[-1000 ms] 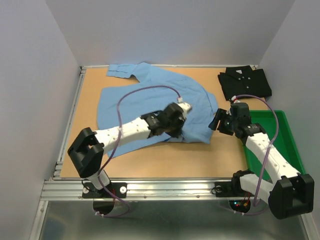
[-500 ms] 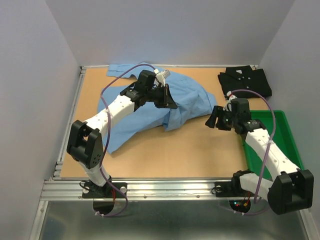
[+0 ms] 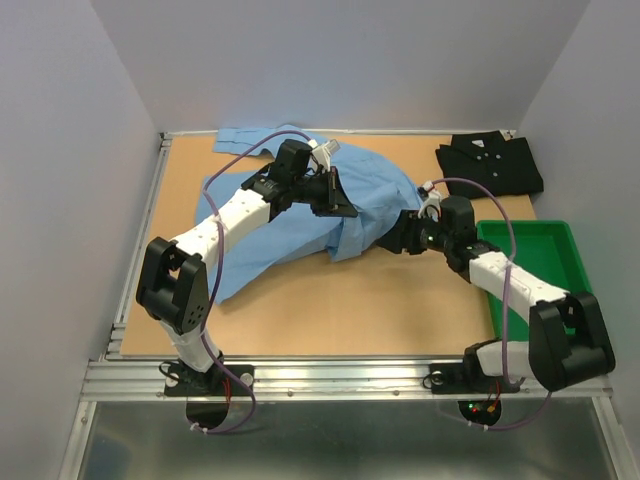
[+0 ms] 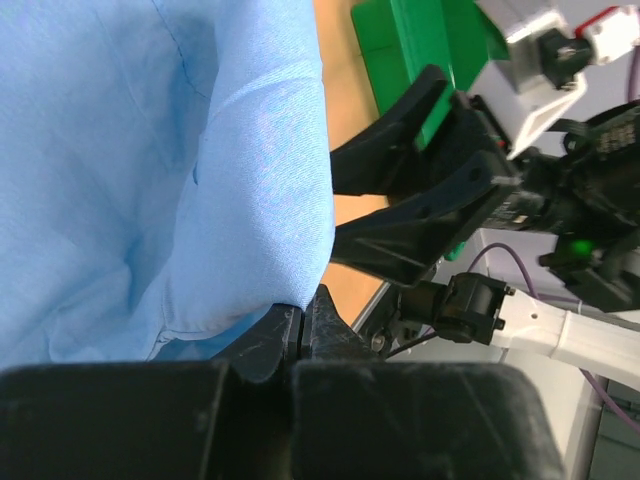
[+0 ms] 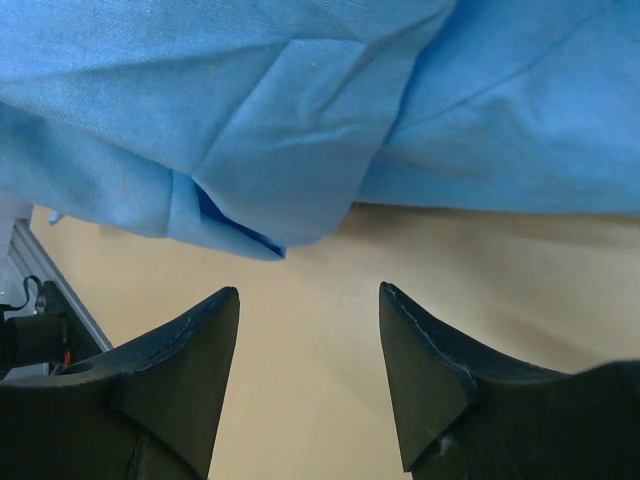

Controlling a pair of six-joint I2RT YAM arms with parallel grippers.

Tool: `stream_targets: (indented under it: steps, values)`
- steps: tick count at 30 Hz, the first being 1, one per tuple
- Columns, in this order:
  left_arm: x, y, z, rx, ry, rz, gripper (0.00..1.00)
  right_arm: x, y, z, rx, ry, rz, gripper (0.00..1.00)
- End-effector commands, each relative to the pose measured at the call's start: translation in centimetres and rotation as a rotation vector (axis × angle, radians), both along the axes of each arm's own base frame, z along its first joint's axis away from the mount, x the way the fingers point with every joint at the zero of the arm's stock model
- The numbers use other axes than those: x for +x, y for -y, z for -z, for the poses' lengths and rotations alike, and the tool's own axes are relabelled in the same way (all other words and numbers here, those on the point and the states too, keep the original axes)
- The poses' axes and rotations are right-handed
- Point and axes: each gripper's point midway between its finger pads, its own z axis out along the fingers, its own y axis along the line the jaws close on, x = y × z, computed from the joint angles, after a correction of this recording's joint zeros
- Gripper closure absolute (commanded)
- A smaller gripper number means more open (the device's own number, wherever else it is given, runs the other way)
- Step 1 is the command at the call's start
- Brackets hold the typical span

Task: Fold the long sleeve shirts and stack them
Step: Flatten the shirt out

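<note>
So the light blue shirt (image 3: pixel 290 228) is sprawled over the far-left and middle of the table (image 3: pixel 350 310). It's half bunched up, with one part lifted into a hump, so nowhere near folded I'd say. The black shirt (image 3: pixel 490 165) looks already folded and sits in the far right corner, just behind the green tray (image 3: pixel 550 255). My guess is roughly half done: the blue one needs its folds, then the two get stacked. The left gripper (image 4: pixel 305 322) has its jaws pressed together on a fold of the blue cloth and holds it up off the table. The right gripper (image 5: pixel 308 292) is spread fairly wide with nothing in it. It's raised well above bare table, pointed at the drooping edge of the blue shirt, and looks just short of touching.
</note>
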Motion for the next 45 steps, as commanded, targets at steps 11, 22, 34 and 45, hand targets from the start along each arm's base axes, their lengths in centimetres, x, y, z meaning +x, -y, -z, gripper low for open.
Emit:
stream_targets:
  steps: [11,22,34,45]
  values:
    - [0.7,0.2,-1.6,-0.025,0.059,-0.007,1.0,3.1,-3.6,0.1,0.147,0.13,-0.092,0.36]
    - [0.9,0.0,-0.3,0.004,0.047,-0.015,1.0,2.1,-4.9,0.2,0.184,0.113,-0.205,0.57]
    - [1.7,-1.9,2.1,0.131,0.09,-0.076,1.0,0.7,-3.9,-2.4,0.138,0.12,-0.19,1.0]
    - [1.9,-5.6,4.1,0.305,0.221,-0.16,0.81,-5.7,-1.6,-7.0,0.079,-0.095,-0.15,0.99]
